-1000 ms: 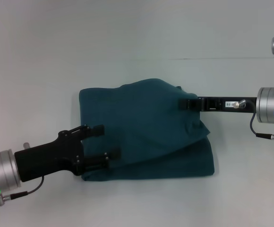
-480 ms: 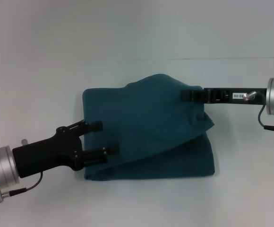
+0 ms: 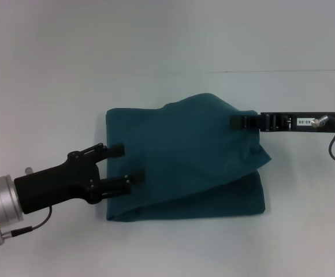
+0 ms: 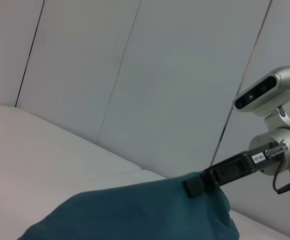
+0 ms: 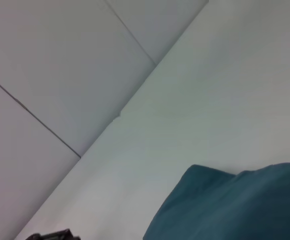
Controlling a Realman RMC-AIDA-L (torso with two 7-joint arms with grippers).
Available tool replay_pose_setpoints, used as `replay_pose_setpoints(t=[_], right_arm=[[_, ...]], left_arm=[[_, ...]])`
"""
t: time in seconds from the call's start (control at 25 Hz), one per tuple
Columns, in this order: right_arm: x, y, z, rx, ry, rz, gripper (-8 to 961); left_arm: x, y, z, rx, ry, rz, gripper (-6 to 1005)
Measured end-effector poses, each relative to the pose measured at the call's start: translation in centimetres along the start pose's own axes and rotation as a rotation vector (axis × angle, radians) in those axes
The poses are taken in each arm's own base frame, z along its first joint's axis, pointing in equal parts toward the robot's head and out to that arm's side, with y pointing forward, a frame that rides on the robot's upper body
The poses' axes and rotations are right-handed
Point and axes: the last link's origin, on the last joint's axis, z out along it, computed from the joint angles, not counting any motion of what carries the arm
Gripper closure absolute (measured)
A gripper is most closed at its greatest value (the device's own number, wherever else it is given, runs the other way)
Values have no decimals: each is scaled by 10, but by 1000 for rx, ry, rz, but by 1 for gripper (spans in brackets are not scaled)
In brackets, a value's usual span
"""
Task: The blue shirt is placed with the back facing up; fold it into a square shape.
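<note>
The blue shirt (image 3: 185,158), mid-table, is pinched & lifted at its right edge by the right gripper (image 3: 237,122); long axis runs left-right. The left gripper (image 3: 127,164), fingers apart, is parked over the left edge.

- I saw one small white label with dark print on the right arm's black link (image 3: 297,122), just behind the right gripper (image 3: 238,122); its characters were too small for me to read.
- The same label showed in the left wrist view, again illegible.
- I found no lettering on the blue shirt (image 3: 185,161).
</note>
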Motion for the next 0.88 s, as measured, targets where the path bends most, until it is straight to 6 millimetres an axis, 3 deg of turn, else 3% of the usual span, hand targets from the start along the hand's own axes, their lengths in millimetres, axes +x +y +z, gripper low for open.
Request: replay_pose_setpoints(t=[0.88], right_arm=[[36,-21,-10,103,78,67,892]], left_arm=[[0,0,2,2,5,-16,114]])
